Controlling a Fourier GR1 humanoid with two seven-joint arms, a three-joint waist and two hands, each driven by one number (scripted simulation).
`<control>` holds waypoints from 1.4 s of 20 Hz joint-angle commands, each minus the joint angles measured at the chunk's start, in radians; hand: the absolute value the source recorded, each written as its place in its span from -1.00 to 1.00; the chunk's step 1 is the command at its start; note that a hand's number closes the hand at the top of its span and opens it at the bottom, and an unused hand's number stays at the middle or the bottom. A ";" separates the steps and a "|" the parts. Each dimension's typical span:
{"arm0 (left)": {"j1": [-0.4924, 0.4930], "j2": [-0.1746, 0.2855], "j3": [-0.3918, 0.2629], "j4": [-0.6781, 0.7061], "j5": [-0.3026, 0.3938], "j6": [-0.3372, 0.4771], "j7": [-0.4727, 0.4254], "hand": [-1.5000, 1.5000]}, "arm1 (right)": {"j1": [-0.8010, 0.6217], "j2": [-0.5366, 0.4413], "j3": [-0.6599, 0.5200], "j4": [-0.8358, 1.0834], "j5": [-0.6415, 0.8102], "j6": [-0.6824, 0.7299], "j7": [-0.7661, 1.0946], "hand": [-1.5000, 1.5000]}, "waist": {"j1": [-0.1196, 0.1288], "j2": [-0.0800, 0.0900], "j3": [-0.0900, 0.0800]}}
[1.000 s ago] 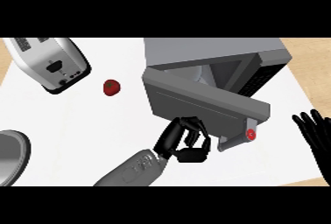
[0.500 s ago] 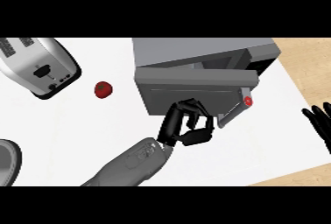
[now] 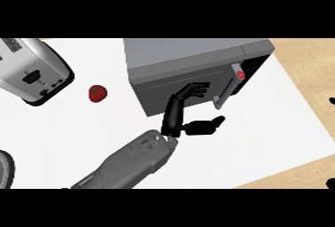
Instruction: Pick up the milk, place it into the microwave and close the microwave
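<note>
Fingers (image 3: 186,91) of the left hand (image 3: 173,116) reach extended against the microwave door (image 3: 157,88), thumb spread apart

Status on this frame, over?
Left hand open, fingers against microwave door. Right hand barely in view at right edge. Door shut; milk not visible. Tomato, toaster well clear.

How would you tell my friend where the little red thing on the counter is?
Find the big grey microwave at the back of the white counter. Left of it stands a silver toaster; the red thing lies between them, touching neither. It is small, round and red, while its neighbours are large grey boxes.
</note>
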 commanded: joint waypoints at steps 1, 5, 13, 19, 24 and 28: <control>-0.075 -0.001 0.063 0.035 0.066 0.048 0.013 -1.00 | -0.055 -0.068 -0.058 -0.029 0.090 -0.040 -0.012 1.00 | -0.020 0.012 -0.002; -0.068 -0.001 0.069 0.010 0.111 0.067 -0.035 -1.00 | -0.093 -0.093 -0.071 -0.022 0.121 -0.059 -0.009 1.00 | -0.012 0.024 -0.002; -0.080 -0.001 0.061 0.040 0.169 0.075 -0.072 -1.00 | -0.141 -0.111 -0.075 0.001 0.154 -0.081 -0.004 1.00 | -0.002 0.040 0.001; -0.095 -0.001 0.060 0.050 0.214 0.064 -0.090 -1.00 | -0.175 -0.118 -0.076 0.022 0.158 -0.086 -0.010 1.00 | -0.006 0.045 0.002; -0.104 -0.001 0.068 0.064 0.236 0.061 -0.124 -1.00 | -0.197 -0.125 -0.078 0.042 0.158 -0.086 -0.007 1.00 | -0.004 0.046 0.003; -0.096 -0.001 0.042 0.041 0.245 0.052 -0.145 -1.00 | -0.188 0.017 -0.014 0.127 -0.032 -0.041 0.022 -1.00 | 0.026 0.057 0.010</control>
